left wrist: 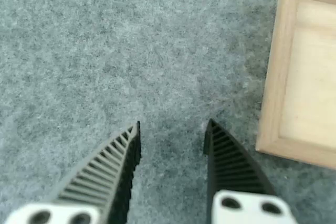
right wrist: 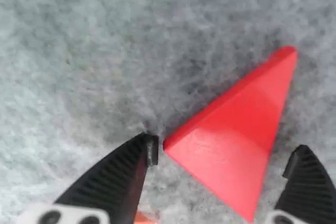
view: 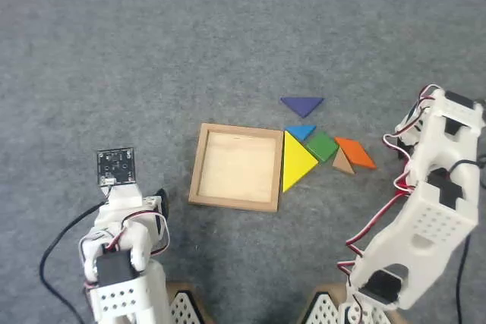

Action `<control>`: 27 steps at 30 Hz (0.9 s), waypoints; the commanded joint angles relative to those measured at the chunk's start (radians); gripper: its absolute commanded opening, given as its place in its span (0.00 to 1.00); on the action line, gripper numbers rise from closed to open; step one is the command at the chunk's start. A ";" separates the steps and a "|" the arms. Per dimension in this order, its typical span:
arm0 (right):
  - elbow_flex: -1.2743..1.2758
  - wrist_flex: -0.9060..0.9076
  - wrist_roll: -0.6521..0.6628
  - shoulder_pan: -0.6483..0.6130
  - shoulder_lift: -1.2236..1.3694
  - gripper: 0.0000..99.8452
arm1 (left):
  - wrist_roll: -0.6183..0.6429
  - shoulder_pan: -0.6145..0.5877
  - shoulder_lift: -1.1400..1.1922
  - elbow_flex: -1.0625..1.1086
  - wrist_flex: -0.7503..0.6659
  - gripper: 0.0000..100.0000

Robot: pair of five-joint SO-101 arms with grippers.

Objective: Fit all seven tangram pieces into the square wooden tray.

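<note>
The square wooden tray (view: 199, 166) lies mid-table with a bare floor. Just right of it sit a yellow triangle (view: 296, 159), a small blue triangle (view: 301, 131), a green square (view: 322, 146), an orange parallelogram (view: 355, 152) and a tan triangle (view: 342, 162). A dark blue triangle (view: 301, 104) lies behind them. A red triangle (right wrist: 236, 140) rests on the carpet between the spread fingers of my right gripper (right wrist: 227, 150), which is open. My left gripper (left wrist: 174, 124) is open over bare carpet, beside the tray's rim (left wrist: 273, 77).
Grey carpet covers the whole table. The left arm (view: 125, 256) stands at the front left and the right arm (view: 433, 187) at the far right, beyond the loose pieces. A pale wall edge runs along the back.
</note>
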 commanded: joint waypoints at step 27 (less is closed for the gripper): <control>-0.044 0.205 0.305 -0.176 -0.312 0.21 | -0.005 0.002 -0.020 -0.010 0.003 0.19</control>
